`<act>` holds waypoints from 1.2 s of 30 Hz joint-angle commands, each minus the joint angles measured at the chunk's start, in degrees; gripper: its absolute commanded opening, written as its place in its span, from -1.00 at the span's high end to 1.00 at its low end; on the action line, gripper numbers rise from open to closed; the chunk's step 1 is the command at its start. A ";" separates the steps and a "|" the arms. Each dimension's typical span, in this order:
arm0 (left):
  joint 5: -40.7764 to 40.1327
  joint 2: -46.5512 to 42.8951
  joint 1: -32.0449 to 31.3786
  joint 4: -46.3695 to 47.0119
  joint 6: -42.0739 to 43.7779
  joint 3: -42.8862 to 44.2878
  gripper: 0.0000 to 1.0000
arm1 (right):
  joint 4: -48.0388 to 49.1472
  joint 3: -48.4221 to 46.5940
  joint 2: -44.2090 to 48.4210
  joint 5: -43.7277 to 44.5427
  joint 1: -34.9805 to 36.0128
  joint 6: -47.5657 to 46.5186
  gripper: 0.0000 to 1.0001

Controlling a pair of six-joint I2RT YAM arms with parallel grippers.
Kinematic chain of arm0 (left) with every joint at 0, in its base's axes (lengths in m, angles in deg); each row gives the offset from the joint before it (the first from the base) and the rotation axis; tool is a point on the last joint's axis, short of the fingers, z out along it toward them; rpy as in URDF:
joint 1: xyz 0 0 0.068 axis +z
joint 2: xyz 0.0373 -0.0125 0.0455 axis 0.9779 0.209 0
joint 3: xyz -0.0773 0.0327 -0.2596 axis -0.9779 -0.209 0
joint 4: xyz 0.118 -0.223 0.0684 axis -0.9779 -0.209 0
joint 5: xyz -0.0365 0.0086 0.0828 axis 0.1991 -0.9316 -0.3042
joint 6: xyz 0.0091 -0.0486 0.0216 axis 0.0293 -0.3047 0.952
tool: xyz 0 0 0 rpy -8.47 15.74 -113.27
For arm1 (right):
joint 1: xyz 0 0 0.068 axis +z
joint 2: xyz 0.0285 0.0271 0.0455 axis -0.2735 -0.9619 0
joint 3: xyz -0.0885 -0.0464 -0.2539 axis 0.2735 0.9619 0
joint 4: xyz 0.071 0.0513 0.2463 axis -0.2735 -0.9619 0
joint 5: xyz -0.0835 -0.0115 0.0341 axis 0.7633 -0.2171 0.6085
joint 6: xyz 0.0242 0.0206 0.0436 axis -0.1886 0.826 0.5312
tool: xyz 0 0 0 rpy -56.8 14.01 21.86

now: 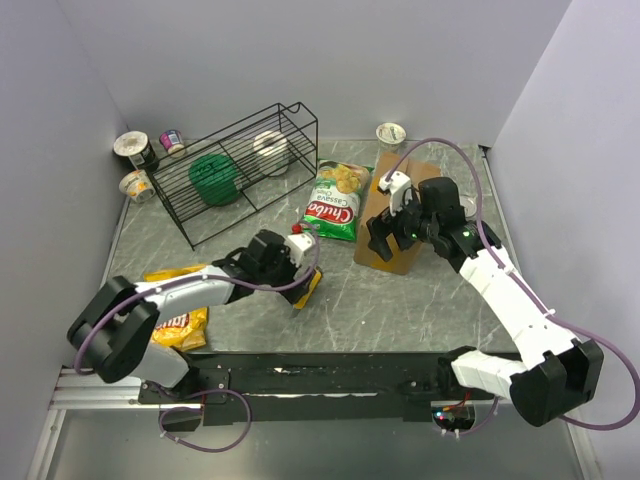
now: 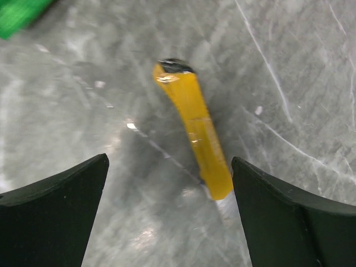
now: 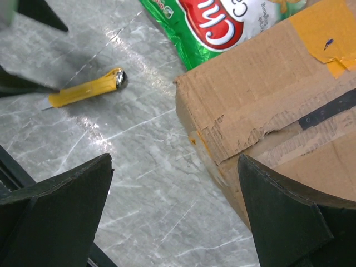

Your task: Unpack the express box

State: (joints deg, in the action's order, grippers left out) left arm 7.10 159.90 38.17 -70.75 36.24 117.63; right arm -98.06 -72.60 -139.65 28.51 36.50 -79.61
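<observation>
The express box (image 1: 398,215) is a brown cardboard carton on the table right of centre; in the right wrist view (image 3: 278,100) its near corner shows torn tape and an orange patch. My right gripper (image 1: 392,236) hangs open over that near left corner, one finger above the box (image 3: 289,222), the other above bare table. A yellow utility knife (image 2: 194,130) lies flat on the table. My left gripper (image 1: 305,278) is open just above it, its fingers (image 2: 55,211) on either side and not touching. The knife also shows in the right wrist view (image 3: 86,92).
A green chip bag (image 1: 336,202) lies against the box's left side. A yellow chip bag (image 1: 180,320) lies by the left arm. A black wire rack (image 1: 240,170) with a green lid stands at the back left. Cups (image 1: 135,160) sit at the back.
</observation>
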 commanded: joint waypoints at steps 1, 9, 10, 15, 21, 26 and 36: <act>-3.72 3.53 -3.90 1.94 -1.95 1.80 -0.95 | 3.89 0.03 1.16 2.85 -0.06 2.42 -1.00; -17.80 12.84 -9.45 -2.62 -2.04 6.02 -0.86 | 5.21 1.61 3.44 2.50 -0.23 4.71 -1.00; -18.24 13.81 -9.45 -5.15 -1.69 6.37 -0.77 | 4.95 1.61 3.79 2.67 -0.14 4.88 -1.00; -15.79 21.09 -9.45 -12.37 2.09 10.94 0.32 | 4.25 2.14 6.43 3.73 -0.23 3.31 -1.00; -6.06 24.73 -5.42 -20.55 1.21 18.41 0.84 | 2.49 -0.05 6.08 5.31 -0.76 0.67 -1.00; 9.22 16.38 3.26 -22.92 11.54 22.19 0.98 | 1.43 -5.14 4.15 1.28 -0.85 -2.58 -1.00; 34.32 23.63 15.42 -57.70 39.60 49.42 0.98 | 1.88 -11.03 -3.57 -17.69 -1.46 -11.09 -1.00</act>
State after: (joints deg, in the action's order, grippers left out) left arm 30.15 178.34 52.79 -110.73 61.16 156.84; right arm -96.64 -79.57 -139.78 23.20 35.45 -84.23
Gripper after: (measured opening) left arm 0.210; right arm 0.998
